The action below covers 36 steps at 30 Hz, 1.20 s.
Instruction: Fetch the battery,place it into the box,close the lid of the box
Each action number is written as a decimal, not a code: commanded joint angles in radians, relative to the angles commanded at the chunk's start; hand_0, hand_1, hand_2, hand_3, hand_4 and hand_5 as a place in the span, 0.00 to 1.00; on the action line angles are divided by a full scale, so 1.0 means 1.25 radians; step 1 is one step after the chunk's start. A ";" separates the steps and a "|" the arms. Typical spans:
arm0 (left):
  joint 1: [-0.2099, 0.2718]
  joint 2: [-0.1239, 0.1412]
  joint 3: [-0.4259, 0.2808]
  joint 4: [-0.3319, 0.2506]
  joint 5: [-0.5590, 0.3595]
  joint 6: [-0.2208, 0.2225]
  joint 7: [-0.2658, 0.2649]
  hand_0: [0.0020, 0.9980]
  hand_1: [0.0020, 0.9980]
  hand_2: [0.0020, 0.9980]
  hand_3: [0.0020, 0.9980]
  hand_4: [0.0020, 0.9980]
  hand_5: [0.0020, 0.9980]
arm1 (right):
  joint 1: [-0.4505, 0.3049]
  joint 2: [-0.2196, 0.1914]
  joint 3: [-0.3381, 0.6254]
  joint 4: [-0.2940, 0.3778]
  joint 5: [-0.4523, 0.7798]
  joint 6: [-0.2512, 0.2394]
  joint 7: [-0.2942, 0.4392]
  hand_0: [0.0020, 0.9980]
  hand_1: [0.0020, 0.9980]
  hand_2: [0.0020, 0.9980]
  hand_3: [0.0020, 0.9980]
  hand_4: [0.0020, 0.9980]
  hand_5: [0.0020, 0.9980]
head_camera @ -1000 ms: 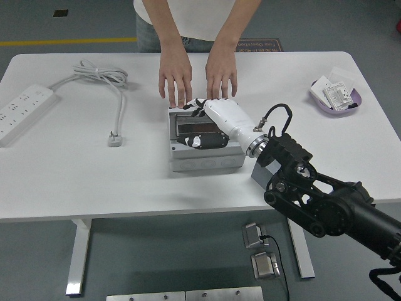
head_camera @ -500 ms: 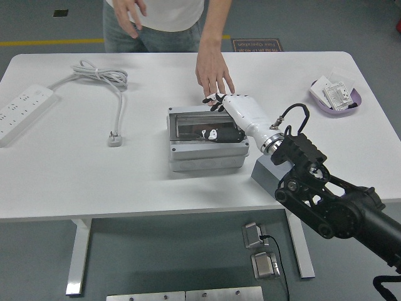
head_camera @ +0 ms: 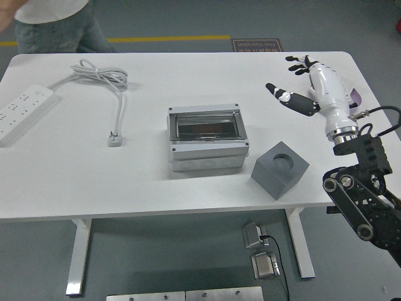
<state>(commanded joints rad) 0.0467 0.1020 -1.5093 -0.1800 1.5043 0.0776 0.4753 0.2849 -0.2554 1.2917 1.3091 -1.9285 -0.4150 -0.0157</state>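
Observation:
A grey box [head_camera: 205,138] with a dark see-through lid lies shut at the middle of the white table [head_camera: 94,182]. No battery shows in the open; whether it lies inside the box I cannot tell. My right hand [head_camera: 301,81] hovers over the table's right side, well right of the box, its white back up and black-tipped fingers spread, holding nothing. A grey cube holder [head_camera: 280,169] with a round empty socket stands to the right of the box near the front edge. My left arm is out of view.
A white power strip [head_camera: 22,113] with its coiled cable and plug [head_camera: 114,139] lies at the left. A purple dish [head_camera: 356,97] sits behind my right hand, mostly hidden. A person stands at the far left top corner, away from the table.
My right hand has lifted off the box and swung right. The person's hands have left the box and the person has stepped away to the left. The lid now lies shut.

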 joint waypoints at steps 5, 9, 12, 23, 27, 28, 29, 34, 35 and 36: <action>0.000 -0.004 0.002 0.000 -0.004 0.001 -0.002 0.64 0.63 0.53 0.63 0.74 0.09 | -0.039 0.011 0.108 -0.048 0.157 0.062 0.087 0.55 0.47 0.52 0.65 0.93 0.62; -0.002 -0.008 -0.002 0.000 -0.005 0.002 -0.001 0.64 0.63 0.53 0.63 0.74 0.09 | -0.034 0.019 0.130 -0.023 0.277 0.137 0.182 0.50 0.45 0.51 0.63 0.83 0.57; -0.003 -0.006 -0.002 0.000 -0.006 0.003 -0.002 0.64 0.63 0.53 0.63 0.74 0.09 | -0.025 0.016 0.111 0.031 0.371 0.205 0.252 0.50 0.45 0.51 0.63 0.83 0.57; -0.004 -0.010 -0.010 0.000 0.004 0.000 -0.007 0.64 0.63 0.53 0.63 0.74 0.09 | -0.060 -0.002 0.104 0.238 0.712 0.382 0.277 0.81 0.79 0.85 0.76 0.94 0.60; -0.001 -0.011 -0.016 0.000 0.009 -0.001 -0.007 0.64 0.63 0.53 0.63 0.74 0.10 | -0.086 -0.003 0.187 0.286 0.668 0.304 0.173 0.87 0.82 0.88 0.79 0.94 0.64; 0.000 -0.011 -0.016 0.000 0.010 -0.002 -0.006 0.64 0.63 0.53 0.63 0.74 0.10 | -0.090 -0.005 0.203 0.287 0.639 0.285 0.147 0.87 0.82 0.88 0.79 0.94 0.64; 0.001 -0.010 -0.018 0.000 0.012 -0.002 -0.005 0.64 0.63 0.53 0.63 0.74 0.10 | -0.094 -0.008 0.212 0.281 0.613 0.268 0.124 0.87 0.82 0.88 0.79 0.94 0.64; 0.004 -0.009 -0.026 0.000 0.023 -0.004 -0.004 0.64 0.63 0.53 0.63 0.74 0.10 | -0.107 0.000 0.232 0.251 0.459 0.203 -0.008 0.79 0.71 0.79 0.84 0.92 0.71; 0.005 -0.009 -0.027 0.000 0.026 -0.004 -0.005 0.64 0.63 0.53 0.63 0.74 0.10 | -0.108 0.004 0.234 0.247 0.431 0.197 -0.029 0.79 0.71 0.79 0.84 0.92 0.71; 0.005 -0.009 -0.029 0.000 0.030 -0.005 -0.005 0.64 0.63 0.53 0.63 0.74 0.10 | -0.109 0.006 0.235 0.244 0.398 0.191 -0.054 0.79 0.71 0.79 0.84 0.92 0.71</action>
<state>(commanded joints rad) 0.0528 0.0903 -1.5457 -0.1800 1.5418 0.0713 0.4688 0.1484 -0.2473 1.5860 1.6145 -1.4312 -0.1761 -0.0827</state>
